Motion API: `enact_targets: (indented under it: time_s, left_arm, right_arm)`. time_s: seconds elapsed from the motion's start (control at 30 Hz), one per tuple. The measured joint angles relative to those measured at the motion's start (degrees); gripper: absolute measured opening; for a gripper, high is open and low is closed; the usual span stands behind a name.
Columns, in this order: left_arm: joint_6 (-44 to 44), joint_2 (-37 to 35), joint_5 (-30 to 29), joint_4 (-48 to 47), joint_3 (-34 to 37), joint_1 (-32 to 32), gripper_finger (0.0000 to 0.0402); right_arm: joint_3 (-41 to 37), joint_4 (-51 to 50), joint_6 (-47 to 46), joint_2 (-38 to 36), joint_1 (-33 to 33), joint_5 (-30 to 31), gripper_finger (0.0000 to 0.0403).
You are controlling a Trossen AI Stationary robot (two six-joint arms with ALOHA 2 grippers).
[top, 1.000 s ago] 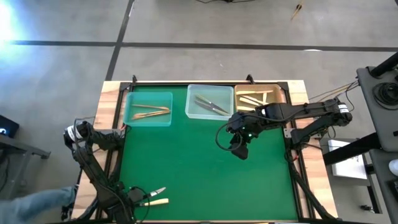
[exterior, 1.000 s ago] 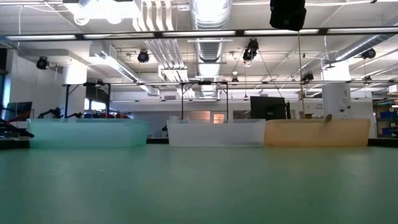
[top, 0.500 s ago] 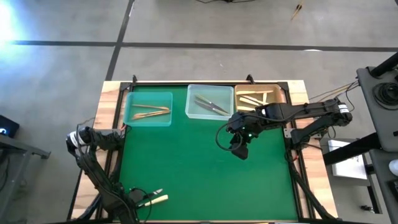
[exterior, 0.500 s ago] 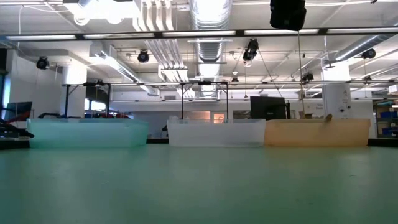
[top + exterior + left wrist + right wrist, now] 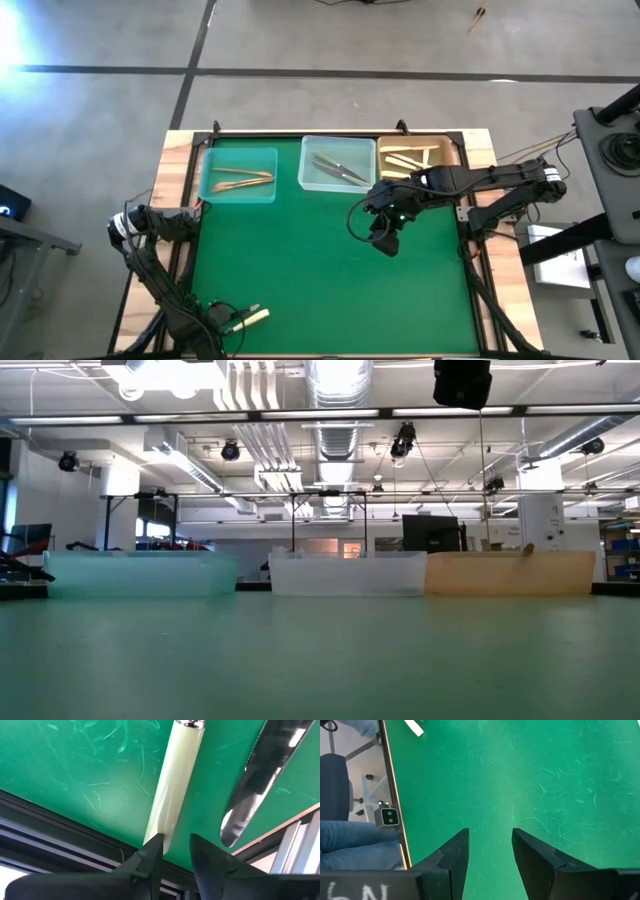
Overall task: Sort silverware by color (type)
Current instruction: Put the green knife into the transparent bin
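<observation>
I have the green desk [image 5: 300,270] under me, with three trays along its far edge: a teal tray [image 5: 239,175], a clear tray [image 5: 337,163] and an amber tray [image 5: 418,157]. The teal one holds golden-bronze pieces [image 5: 240,180] lying lengthwise along the tray, the clear one silver-grey pieces [image 5: 340,170] laid on a diagonal, the amber one cream-yellow pieces [image 5: 408,158] lying roughly across it.

My right arm reaches over the desk's middle right; the right gripper [image 5: 384,240] hangs above bare green, fingers [image 5: 455,855] spread with nothing between them.

My left arm folds down the near left corner. The left gripper [image 5: 172,855] sits right at the desk's near edge, fingers close together, not yet closed on the handle end of a cream-handled knife [image 5: 175,785]. Its long axis runs away from the gripper across the mat; from above, the handle [image 5: 255,318] points toward the desk's right and slightly away. The handle is pale cream, smooth and round, capped by a metal collar. Just beside it lies a silver knife blade [image 5: 260,775], shiny and serrated, roughly parallel, tip toward the near edge.

Against half a second ago, the left arm's elbow has edged slightly and the cream handle's visible end sits a touch farther from the near edge; the right arm is unchanged.
</observation>
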State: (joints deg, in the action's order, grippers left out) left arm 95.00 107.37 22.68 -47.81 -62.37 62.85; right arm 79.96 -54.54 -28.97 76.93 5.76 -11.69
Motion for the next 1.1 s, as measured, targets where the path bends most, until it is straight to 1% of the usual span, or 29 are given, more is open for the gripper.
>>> enact_targets:
  time_s: [0.3,0.47,0.67,0.8,0.97,1.1]
  left_arm:
    - [0.16,0.33,-1.01,-0.58,-2.34,0.02,0.0126]
    - [0.72,0.71,-2.99,-4.77,-5.65,0.02,0.0145]
    - [0.29,0.7,-8.52,-9.67,-10.5,-0.04,0.0146]
    - [0.0,0.61,-9.0,-13.06,-12.48,-0.04,0.0144]
    - [0.16,0.55,-8.57,-17.62,-11.54,0.0,0.0143]
    - [0.11,0.49,-7.88,-16.22,-9.12,-0.02,0.0143]
  right_arm:
    - [0.0,-0.02,0.0,0.0,-0.02,3.24,0.0141]
    - [0.0,0.0,0.0,0.0,-0.02,3.24,0.0141]
    - [0.0,0.0,0.0,0.0,-0.02,3.24,0.0141]
    - [0.0,0.04,0.0,0.0,-0.02,3.28,0.0141]
    - [0.0,0.48,0.01,0.0,-0.02,3.31,0.0141]
    - [0.0,0.9,0.02,0.0,-0.02,3.3,0.0141]
